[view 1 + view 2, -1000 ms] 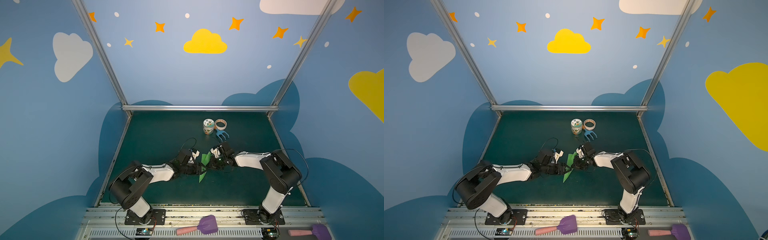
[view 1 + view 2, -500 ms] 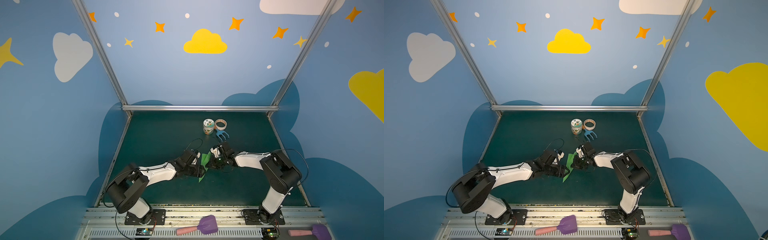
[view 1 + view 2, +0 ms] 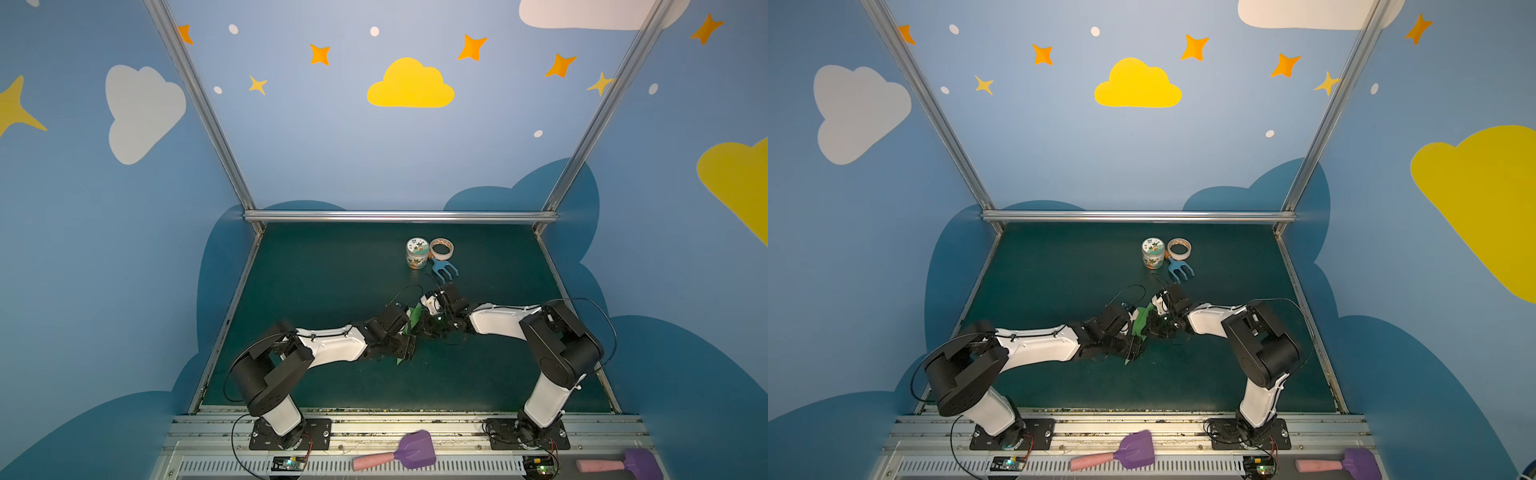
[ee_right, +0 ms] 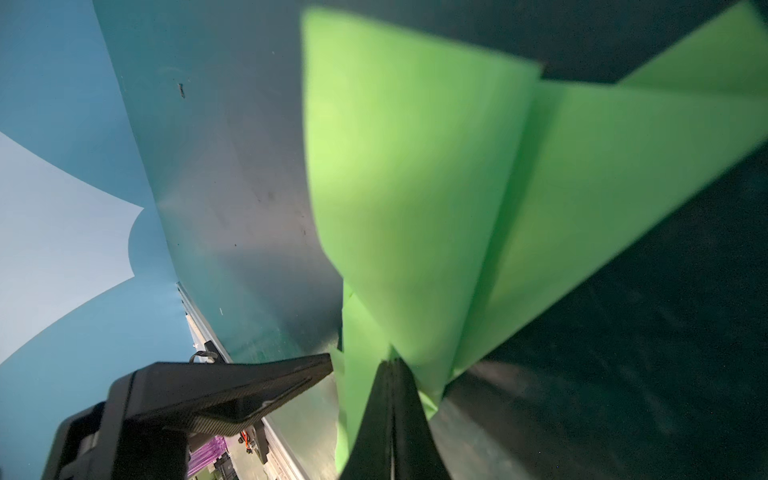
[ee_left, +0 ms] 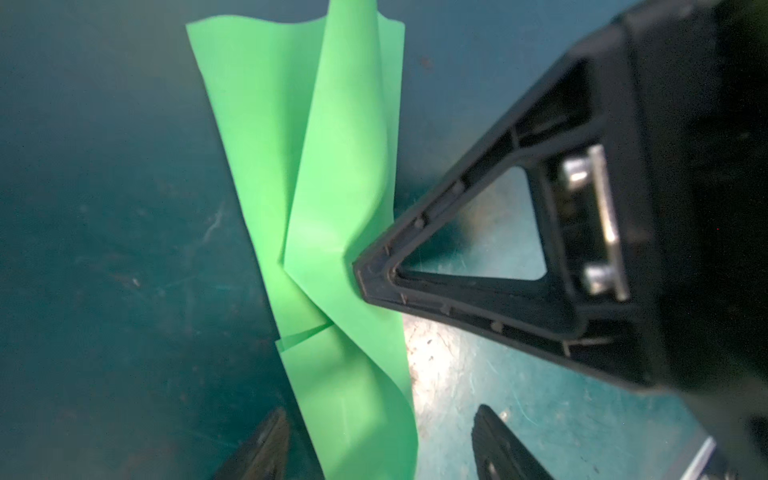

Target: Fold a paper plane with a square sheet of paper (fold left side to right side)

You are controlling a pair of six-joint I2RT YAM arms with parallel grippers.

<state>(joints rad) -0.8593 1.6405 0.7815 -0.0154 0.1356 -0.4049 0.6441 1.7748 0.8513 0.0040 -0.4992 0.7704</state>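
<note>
On the dark green table (image 3: pixel 332 270), near its middle, the left gripper (image 5: pixel 381 451) has slid in with jaws spread open astride the half-folded paper plane (image 5: pixel 345 166), which the right gripper (image 4: pixel 390 419) clamps in closed jaws, so a fresh grasp for the next fold looks close.
</note>
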